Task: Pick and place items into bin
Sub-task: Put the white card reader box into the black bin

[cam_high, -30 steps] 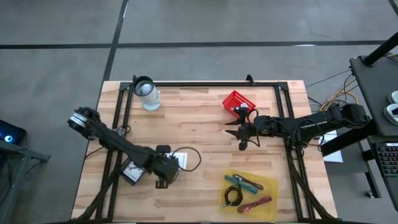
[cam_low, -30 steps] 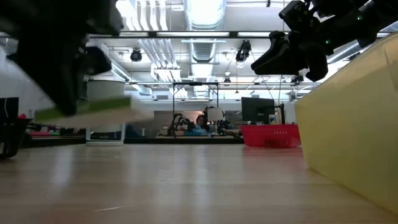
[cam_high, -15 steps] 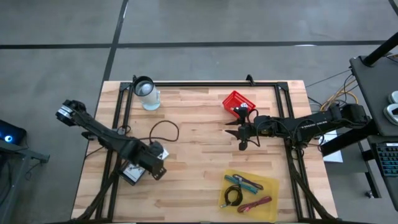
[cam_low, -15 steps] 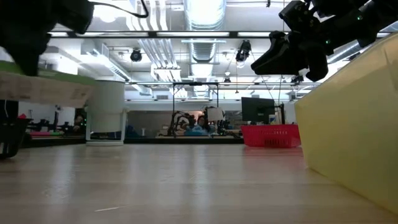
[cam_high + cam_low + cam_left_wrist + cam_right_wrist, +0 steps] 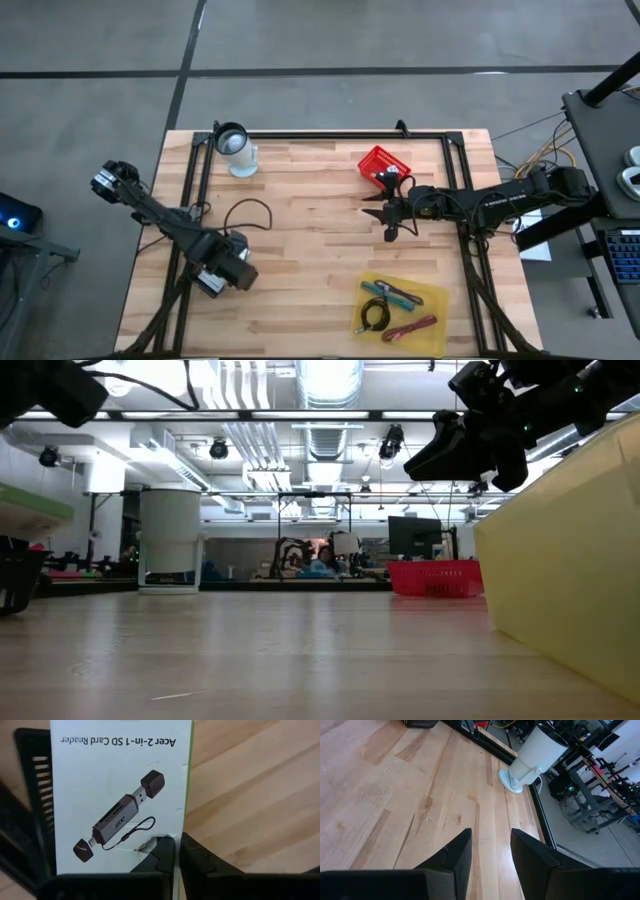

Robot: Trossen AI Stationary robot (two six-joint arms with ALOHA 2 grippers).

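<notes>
Gripping one white card box (image 5: 120, 795), left end effector (image 5: 177, 851), right end effector (image 5: 490, 851) parted, empty.

We see the left arm reaching in from the bench's left edge toward its near left part, bent at the elbow, its left gripper (image 5: 222, 277) low over the bench (image 5: 310, 200). In the left wrist view its jaws are closed tight, pinching the edge of a white printed card-reader box (image 5: 120, 795) with a green side. The right arm stretches in from the right edge, nearly straight and level, its right gripper (image 5: 385, 218) held above the middle of the bench. Its jaws stand partly apart with nothing between them, and in the right wrist view two dark fingers point forward over the bare wood.
</notes>
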